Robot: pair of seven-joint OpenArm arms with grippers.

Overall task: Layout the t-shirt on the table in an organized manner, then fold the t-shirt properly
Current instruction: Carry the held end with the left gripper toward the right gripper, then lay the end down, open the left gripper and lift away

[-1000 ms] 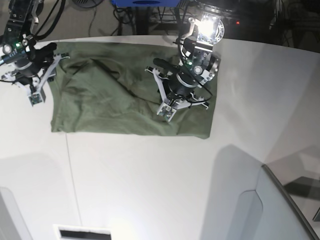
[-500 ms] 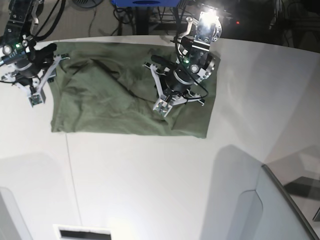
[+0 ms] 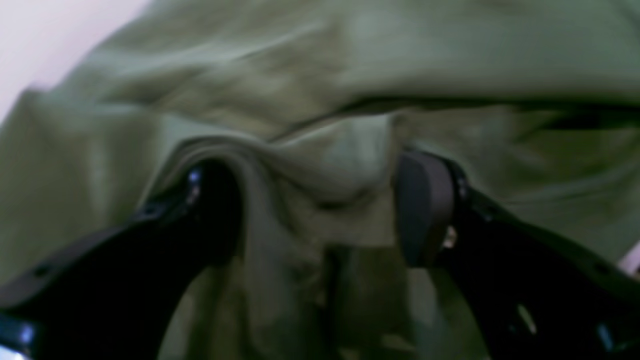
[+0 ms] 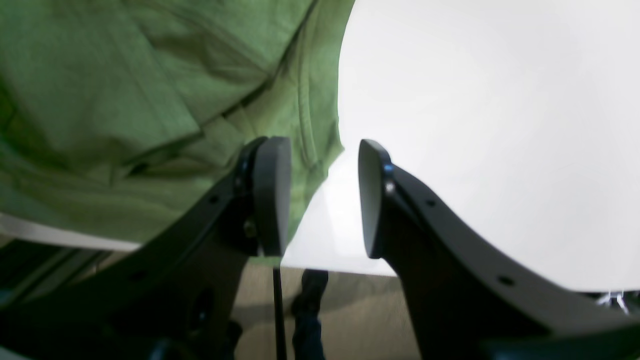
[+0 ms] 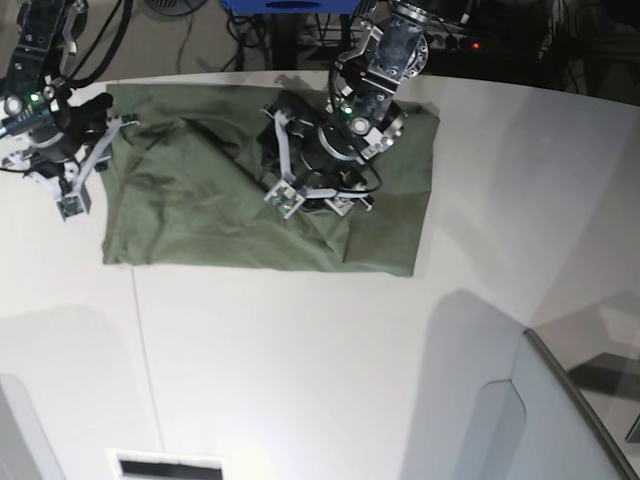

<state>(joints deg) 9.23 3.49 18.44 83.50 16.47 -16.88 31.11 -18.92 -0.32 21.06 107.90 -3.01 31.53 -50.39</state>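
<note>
The olive-green t-shirt [image 5: 230, 210] is lying spread as a rough rectangle on the far part of the white desk [image 5: 330, 360], its far edge running close along the desk's far edge and its near hem lying fairly straight. Its cloth is sitting mostly flat toward the near hem but is bunching into creases and raised folds across its middle and far half. The desk, matte with a thin dark seam line, is stretching well beyond the t-shirt on every other side.
</note>
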